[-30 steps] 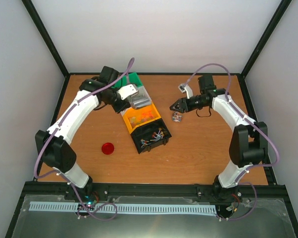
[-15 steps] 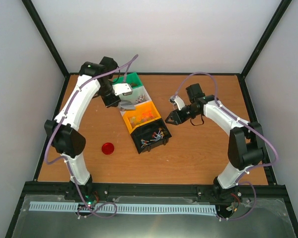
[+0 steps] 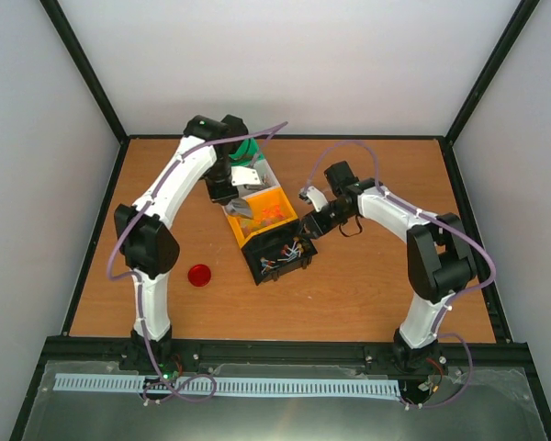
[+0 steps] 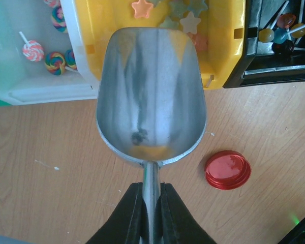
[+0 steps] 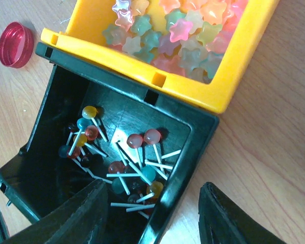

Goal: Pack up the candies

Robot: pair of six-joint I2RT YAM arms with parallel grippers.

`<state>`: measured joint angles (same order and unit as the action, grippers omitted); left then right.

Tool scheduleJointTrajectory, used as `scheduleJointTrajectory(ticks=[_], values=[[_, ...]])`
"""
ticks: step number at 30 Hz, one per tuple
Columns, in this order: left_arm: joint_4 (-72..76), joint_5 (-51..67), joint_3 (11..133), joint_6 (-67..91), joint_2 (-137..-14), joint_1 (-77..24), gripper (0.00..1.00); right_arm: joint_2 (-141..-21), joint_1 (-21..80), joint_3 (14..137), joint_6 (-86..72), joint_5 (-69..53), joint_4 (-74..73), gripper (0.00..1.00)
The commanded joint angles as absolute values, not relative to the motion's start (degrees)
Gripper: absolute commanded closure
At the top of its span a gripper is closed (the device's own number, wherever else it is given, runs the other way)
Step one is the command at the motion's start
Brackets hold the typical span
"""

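Lining up a scoop pass is how we read this: our left gripper (image 4: 151,197) is clamped narrow on the handle of the metal scoop (image 4: 151,96). The bowl is empty bar a small smudge, w/ its long axis running handle-to-lip straight at the yellow bin (image 4: 224,35). Star candies (image 4: 189,21) lie directly ahead of the lip, just past the bin wall, so fwd-and-down along that axis looks like the move. Bins sit in a diagonal row from the far edge toward the desk (image 3: 376,303) ctr, left of middle; the red lid (image 4: 227,169) rests toward the near-left. Our right gripper (image 5: 153,211) hangs half open, holding nothing, over the black bin (image 5: 38,107) w/ lollipops (image 5: 124,157) inside. Left arm is nearer the stars, right nearer the lollipops. Swirl lollipops (image 4: 55,55) sit in the white bin (image 4: 51,92).
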<state>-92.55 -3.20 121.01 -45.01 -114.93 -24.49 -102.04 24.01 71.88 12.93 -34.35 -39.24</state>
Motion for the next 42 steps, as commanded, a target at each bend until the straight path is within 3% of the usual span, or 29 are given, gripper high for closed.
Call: scheduleJointTrajectory(ticks=[1,20,42], values=[[-93.89,-4.68,123.5,-46.51,-117.34,-24.96,0.99,-103.26,25.34,74.26,13.39,-33.19,-38.46,0.51],[-91.59,2.37,121.1,-44.24,-127.17,-25.49,0.99,-105.09,25.84,74.13,13.12,-34.03,-38.07,0.52],[-51.3,23.51,89.35,-31.93,-116.51,-22.56,0.99,-108.18,27.77,75.41,14.04,-35.26,-36.82,0.54]])
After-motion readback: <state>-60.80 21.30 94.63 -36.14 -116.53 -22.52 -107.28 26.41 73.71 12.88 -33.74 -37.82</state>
